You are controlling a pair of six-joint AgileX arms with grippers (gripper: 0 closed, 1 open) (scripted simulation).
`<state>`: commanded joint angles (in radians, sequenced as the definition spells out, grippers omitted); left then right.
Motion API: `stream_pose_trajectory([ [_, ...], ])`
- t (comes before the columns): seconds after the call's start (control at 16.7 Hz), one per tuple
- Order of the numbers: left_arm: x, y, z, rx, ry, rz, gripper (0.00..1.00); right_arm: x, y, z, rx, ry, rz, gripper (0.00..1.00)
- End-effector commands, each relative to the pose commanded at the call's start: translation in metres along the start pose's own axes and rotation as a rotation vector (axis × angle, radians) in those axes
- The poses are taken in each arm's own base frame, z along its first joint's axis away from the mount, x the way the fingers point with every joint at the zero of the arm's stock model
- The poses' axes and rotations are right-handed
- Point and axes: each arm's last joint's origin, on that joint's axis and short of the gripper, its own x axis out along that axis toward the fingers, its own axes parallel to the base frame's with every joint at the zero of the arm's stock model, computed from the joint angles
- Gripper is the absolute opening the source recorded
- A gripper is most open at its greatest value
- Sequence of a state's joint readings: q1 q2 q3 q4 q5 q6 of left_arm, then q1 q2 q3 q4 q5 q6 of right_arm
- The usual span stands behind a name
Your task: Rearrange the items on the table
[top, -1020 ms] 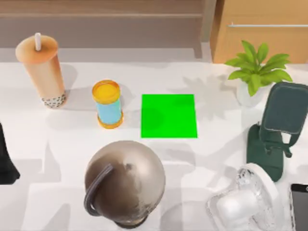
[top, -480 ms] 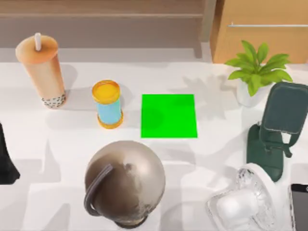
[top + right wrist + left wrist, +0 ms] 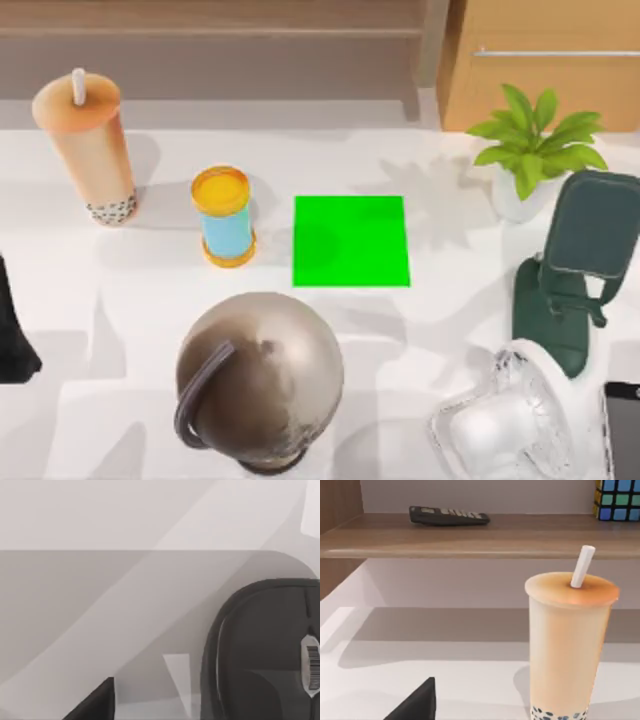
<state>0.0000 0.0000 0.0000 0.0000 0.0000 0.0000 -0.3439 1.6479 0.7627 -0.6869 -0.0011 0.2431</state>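
Fingers of neither gripper could be judged for opening; a dark part of the left arm (image 3: 12, 335) sat at the top view's left edge, touching nothing visible. In the upper left of the top view the drink cup (image 3: 88, 150) stood upright on the table (image 3: 150, 290), straw up. The desk fan (image 3: 505, 425) lay at the lower right, the smartphone (image 3: 624, 430) at the right edge just beside it. In the right wrist view a black mouse (image 3: 265, 655) rested close by.
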Motion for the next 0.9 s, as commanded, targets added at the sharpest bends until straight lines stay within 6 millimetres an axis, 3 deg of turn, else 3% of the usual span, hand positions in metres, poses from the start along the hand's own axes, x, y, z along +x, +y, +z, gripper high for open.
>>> stream_pose_trajectory([
  [0.6, 0.0000, 0.0000, 0.0000, 0.000, 0.000, 0.000, 1.00, 0.0000, 0.0000, 0.0000, 0.000, 0.000, 0.000, 0.02],
  [0.9, 0.0000, 0.0000, 0.0000, 0.000, 0.000, 0.000, 1.00, 0.0000, 0.0000, 0.0000, 0.000, 0.000, 0.000, 0.00],
])
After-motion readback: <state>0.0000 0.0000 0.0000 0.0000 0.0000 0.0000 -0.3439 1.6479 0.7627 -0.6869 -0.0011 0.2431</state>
